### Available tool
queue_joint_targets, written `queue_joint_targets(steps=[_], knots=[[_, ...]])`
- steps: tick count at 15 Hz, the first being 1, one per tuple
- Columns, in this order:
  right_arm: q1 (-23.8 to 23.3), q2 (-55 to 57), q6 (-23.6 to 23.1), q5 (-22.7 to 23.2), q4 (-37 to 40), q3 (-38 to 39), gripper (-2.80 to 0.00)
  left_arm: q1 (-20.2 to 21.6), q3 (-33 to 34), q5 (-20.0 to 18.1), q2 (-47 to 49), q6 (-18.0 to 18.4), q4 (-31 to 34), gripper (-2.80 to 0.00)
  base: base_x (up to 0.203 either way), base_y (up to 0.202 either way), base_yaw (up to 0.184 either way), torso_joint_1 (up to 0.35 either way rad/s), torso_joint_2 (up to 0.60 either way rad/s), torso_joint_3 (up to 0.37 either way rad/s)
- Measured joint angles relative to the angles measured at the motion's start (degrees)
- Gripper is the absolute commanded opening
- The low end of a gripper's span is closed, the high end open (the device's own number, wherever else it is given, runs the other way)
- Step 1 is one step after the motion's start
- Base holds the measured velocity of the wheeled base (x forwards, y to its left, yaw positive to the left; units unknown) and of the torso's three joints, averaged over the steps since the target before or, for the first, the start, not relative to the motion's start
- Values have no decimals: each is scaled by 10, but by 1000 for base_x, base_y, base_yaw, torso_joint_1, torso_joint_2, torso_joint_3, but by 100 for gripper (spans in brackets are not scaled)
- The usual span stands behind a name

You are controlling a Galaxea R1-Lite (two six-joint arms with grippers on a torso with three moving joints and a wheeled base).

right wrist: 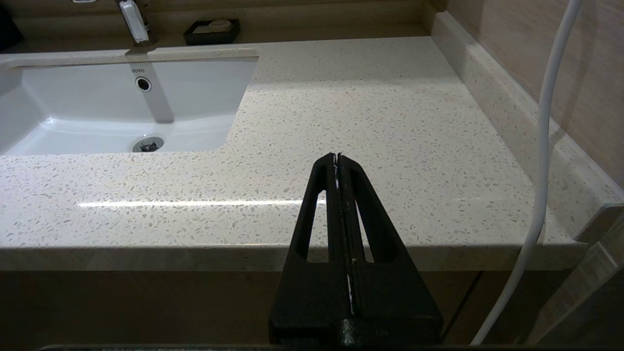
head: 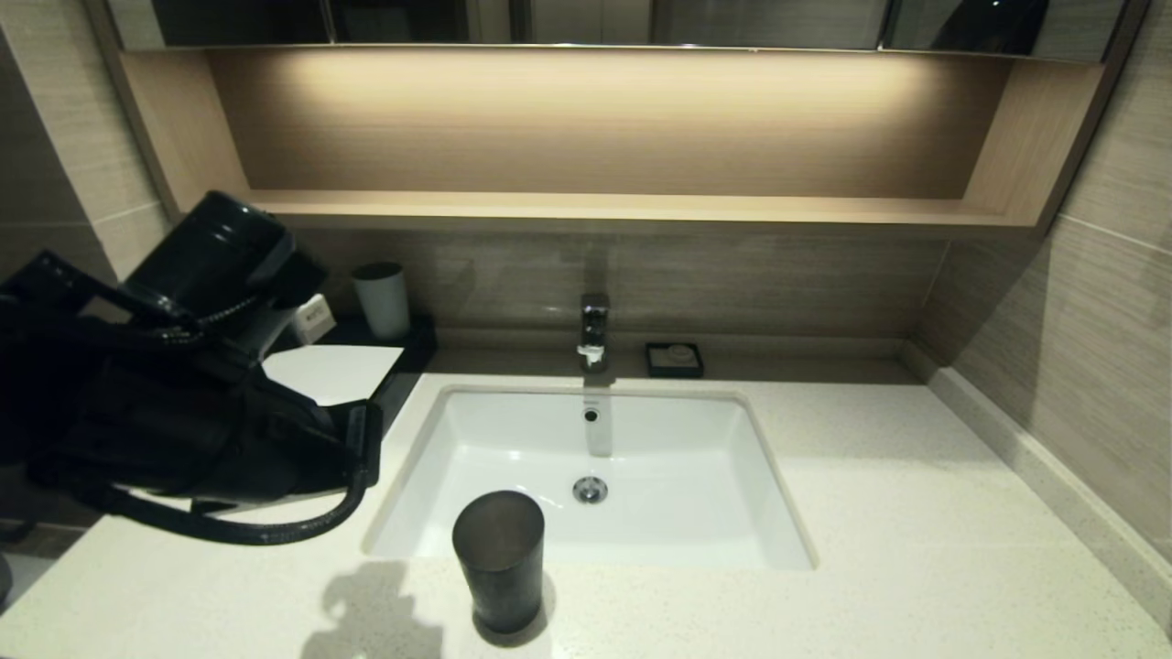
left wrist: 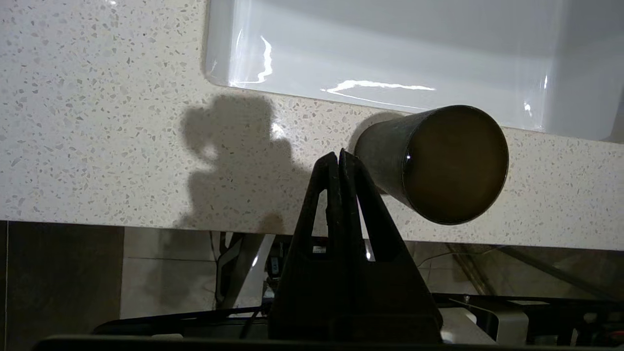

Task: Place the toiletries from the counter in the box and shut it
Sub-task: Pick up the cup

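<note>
The wide pale cream speckled stone desk [head: 916, 513] carries a white rectangular basin [head: 513, 458], which I use as the landmark. No long plastic-wrapped packet is visible on the stone anywhere around the basin, so I judge that any such packet is either already inside the box or hidden; the pictures do not settle which.

The low black rectangular box with a white top panel [head: 334, 371] stands to the left of the basin, and the left arm covers most of it, so I cannot tell if its drawer is closed. The step in hand seems to be the left arm's reach for a cup.

A dark grey tapered cup [head: 500, 558] stands just in front of the basin's front edge.

The left pincer [left wrist: 339, 158] hangs over the desk's front edge near this cup, clenched on nothing. The right pincer [right wrist: 337, 161] is also clenched and empty, before the desk's edge to the right of the basin.

The next move calls for opening the left pincer to grasp the cup.
</note>
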Motion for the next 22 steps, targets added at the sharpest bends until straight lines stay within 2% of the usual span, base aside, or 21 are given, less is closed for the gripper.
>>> queue_joint_targets(steps=[7,15,16,22], knots=[[0,0,0,0,0,0,-280,-64,-3,0,5,-13,9,-280,0,0,0,0,0,0],[0,0,0,0,0,0,-280,-74,-5,0,38,-12,9,-280,0,0,0,0,0,0],[0,0,0,0,0,0,-280,-74,-6,0,43,-13,8,0,0,0,0,0,0,0],[0,0,0,0,0,0,-280,-73,-24,1,69,-20,8,0,0,0,0,0,0,0]])
